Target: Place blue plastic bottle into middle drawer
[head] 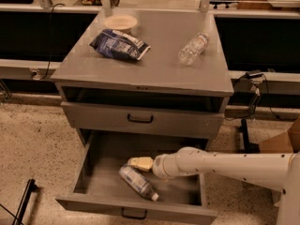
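The blue plastic bottle (137, 182) lies on its side on the floor of the open middle drawer (93, 202), the bottom tier of the grey cabinet. Its white cap points toward the front right. My gripper (140, 163) is inside the drawer, just behind and above the bottle, at the end of the white arm (220, 165) that reaches in from the right. The gripper is open and holds nothing. A small gap shows between it and the bottle.
The shallower drawer (140, 119) above is closed. On the cabinet top (159, 69) lie a blue snack bag (119, 44), a pale bowl (121, 21) and a small label-less clear bottle (193, 47). A cardboard box (286, 142) stands at the right.
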Controlling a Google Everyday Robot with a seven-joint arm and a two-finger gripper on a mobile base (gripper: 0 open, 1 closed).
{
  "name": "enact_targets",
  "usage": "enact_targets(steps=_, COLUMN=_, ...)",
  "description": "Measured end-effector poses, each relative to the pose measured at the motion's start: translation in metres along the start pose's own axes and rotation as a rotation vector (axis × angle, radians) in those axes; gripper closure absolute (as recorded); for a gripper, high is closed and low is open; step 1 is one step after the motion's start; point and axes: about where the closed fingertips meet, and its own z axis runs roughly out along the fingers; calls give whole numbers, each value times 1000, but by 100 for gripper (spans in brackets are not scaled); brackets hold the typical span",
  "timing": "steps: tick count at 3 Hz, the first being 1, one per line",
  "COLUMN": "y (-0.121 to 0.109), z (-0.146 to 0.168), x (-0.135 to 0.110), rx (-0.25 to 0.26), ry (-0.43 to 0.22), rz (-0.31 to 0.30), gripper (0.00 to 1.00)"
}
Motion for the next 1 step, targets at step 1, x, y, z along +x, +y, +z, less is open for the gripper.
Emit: enact_targets(steps=1, y=-13, z=-7, x=6, rx=-17, ry=-6, rz=50, gripper=0)
